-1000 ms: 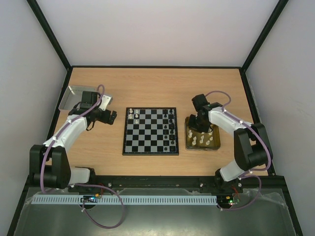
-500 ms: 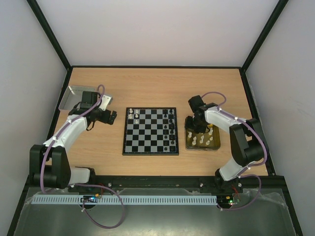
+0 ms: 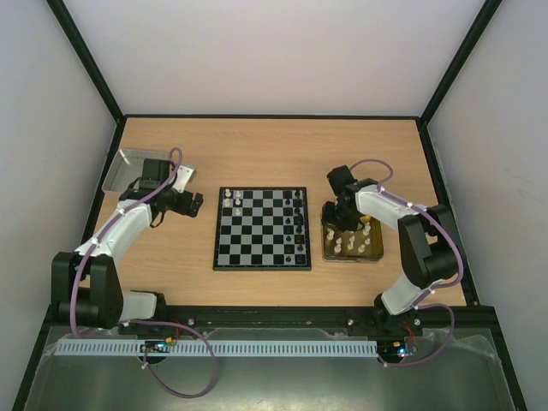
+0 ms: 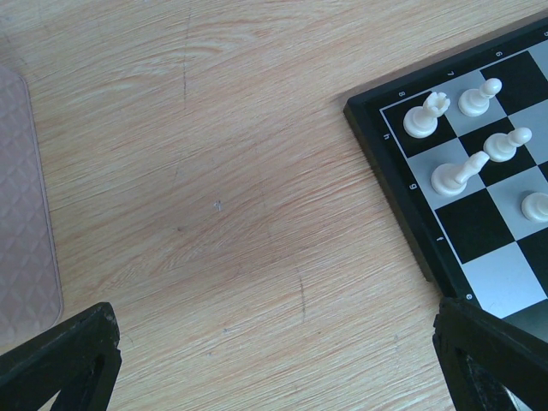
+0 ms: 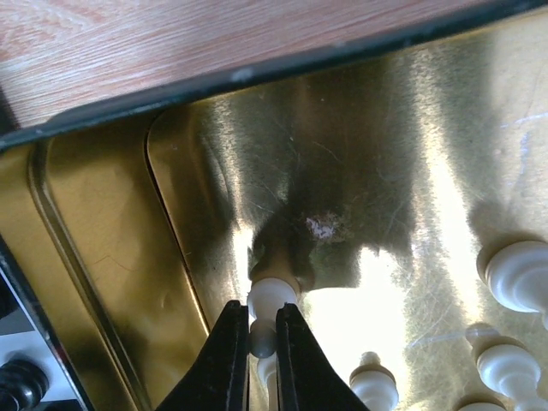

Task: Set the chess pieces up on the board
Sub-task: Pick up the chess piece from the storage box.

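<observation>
Right wrist: yellow tray (image 5: pixel 385 137) holds white chess pieces (image 5: pixel 514 274)

Board (image 3: pixel 262 231) lies mid-table (image 3: pixel 274 145). Chess pieces (image 3: pixel 228 199) stand along its left and right edges. Left tray (image 3: pixel 120 167) sits at the table's left edge, behind the board line. Right tray (image 3: pixel 377 254) lies just right of the board and holds more pieces. Right gripper (image 5: pixel 262 338) is down inside it, fingers either side of one piece (image 5: pixel 272 298). Left gripper (image 3: pixel 195 204) sits between left tray and board.

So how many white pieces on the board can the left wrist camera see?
5: four white pieces clustered at the board's corner, a fifth cut off at the picture's right edge. Others may be out of frame.
</observation>
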Controlling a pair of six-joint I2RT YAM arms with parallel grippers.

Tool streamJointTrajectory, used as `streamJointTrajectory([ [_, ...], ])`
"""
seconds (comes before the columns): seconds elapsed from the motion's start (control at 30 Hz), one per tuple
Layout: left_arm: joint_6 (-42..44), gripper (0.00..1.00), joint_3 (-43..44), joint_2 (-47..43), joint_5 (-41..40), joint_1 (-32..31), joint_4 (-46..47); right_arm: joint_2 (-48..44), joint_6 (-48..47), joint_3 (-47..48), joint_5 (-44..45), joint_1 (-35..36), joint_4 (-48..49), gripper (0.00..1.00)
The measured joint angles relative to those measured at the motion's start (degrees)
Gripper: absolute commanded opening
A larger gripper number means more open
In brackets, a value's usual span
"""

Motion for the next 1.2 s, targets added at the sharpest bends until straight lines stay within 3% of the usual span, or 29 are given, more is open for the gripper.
streamJointTrajectory([
  [0.43,0.0,1.0,0.0,0.0,0.0,0.0,0.0,0.4,-0.2,2.0,3.3,0.0,-1.0,0.02],
  [0.8,0.0,1.0,0.0,0.0,0.0,0.0,0.0,-2.9,-1.2,10.1,8.9,0.5,-8.5,0.02],
  [1.2,0.0,1.0,0.0,0.0,0.0,0.0,0.0,-2.6,2.3,22.2,10.5,13.5,-13.7,0.02],
])
